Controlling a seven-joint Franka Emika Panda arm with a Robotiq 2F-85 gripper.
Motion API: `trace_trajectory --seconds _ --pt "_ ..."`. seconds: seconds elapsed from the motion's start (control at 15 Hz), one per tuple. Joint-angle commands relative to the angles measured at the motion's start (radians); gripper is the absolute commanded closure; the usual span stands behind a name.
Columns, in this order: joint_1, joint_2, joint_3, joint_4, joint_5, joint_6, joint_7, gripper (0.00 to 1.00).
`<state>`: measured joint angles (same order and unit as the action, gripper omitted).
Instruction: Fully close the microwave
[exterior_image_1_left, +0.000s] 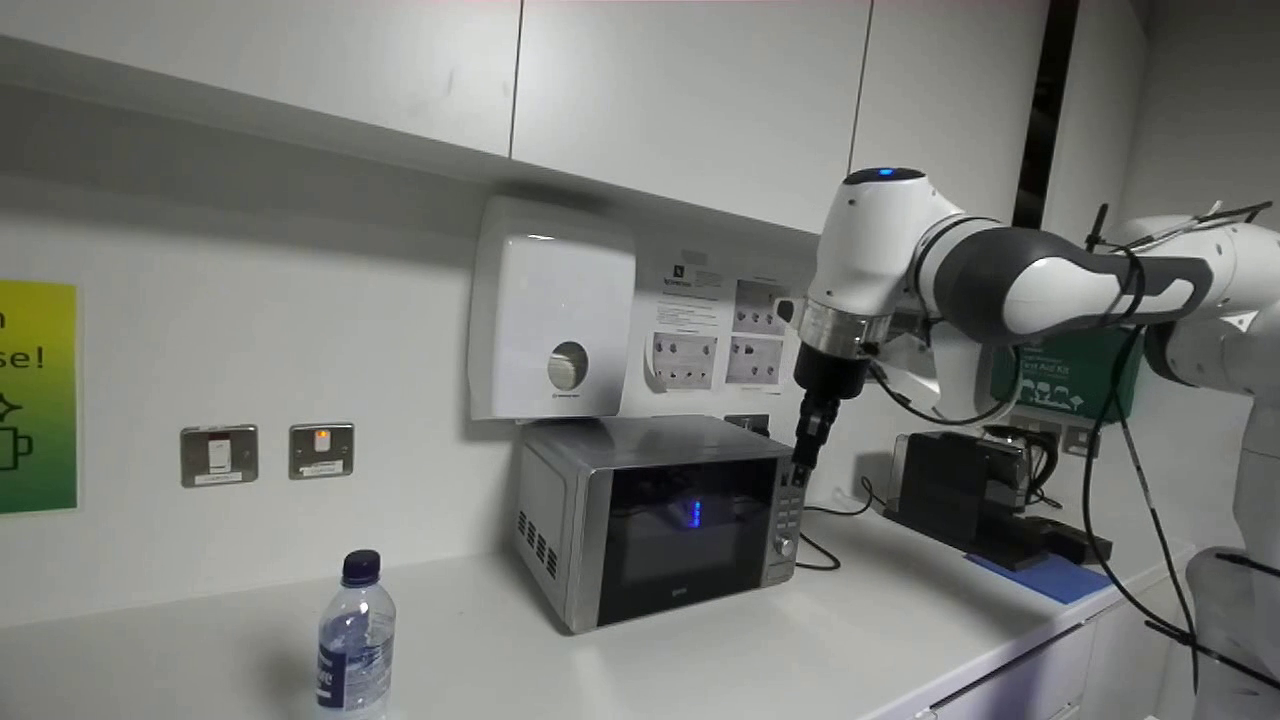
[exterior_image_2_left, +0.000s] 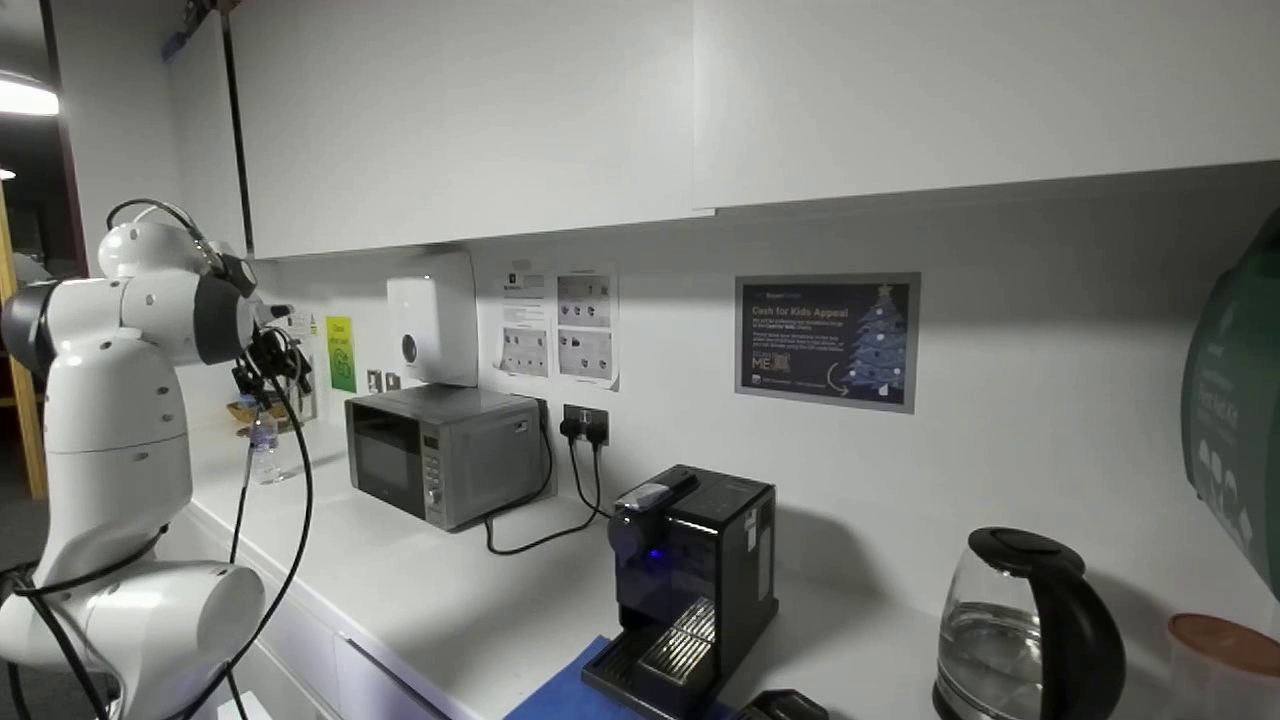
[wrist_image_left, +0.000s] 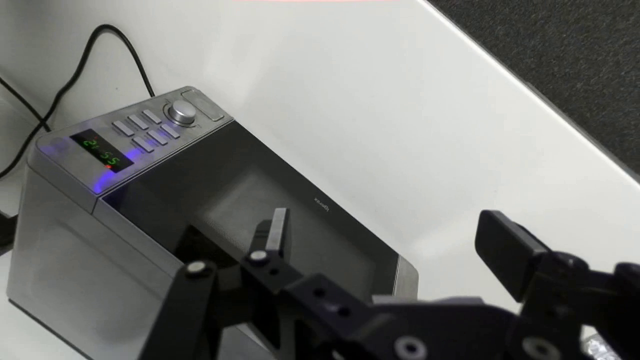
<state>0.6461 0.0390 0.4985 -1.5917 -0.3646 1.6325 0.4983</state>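
The silver-grey microwave (exterior_image_1_left: 660, 510) stands on the white counter against the wall; it also shows in an exterior view (exterior_image_2_left: 440, 450). Its dark glass door (wrist_image_left: 245, 195) looks flush with the control panel (wrist_image_left: 135, 135) in the wrist view, with no gap that I can see. The panel's display is lit green. My gripper (exterior_image_1_left: 803, 474) points down in front of the microwave, overlapping its top right front corner in that view. In the wrist view the gripper (wrist_image_left: 384, 215) is open, its two fingers wide apart with nothing between them. Contact with the door is not visible.
A water bottle (exterior_image_1_left: 356, 640) stands left of the microwave. A white dispenser (exterior_image_1_left: 555, 310) hangs above it, under the wall cabinets (exterior_image_1_left: 690, 100). A black coffee machine (exterior_image_2_left: 700, 570) and a glass kettle (exterior_image_2_left: 1020, 630) stand further along the counter. Black cables (exterior_image_2_left: 540, 545) trail beside the microwave.
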Motion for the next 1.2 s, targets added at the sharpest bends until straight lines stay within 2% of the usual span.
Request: trace_trajectory --seconds 0.0,0.6,1.0,1.13 --pt "0.009 -0.087 0.011 -0.010 -0.029 -0.089 -0.019 0.00" --pt "-0.041 -0.250 0.034 -0.038 -0.073 -0.231 0.034 0.00" --pt "-0.115 -0.317 0.042 -0.068 -0.059 -0.213 0.062 0.00" --pt "-0.132 -0.280 0.062 -0.030 -0.048 -0.222 0.044 0.00"
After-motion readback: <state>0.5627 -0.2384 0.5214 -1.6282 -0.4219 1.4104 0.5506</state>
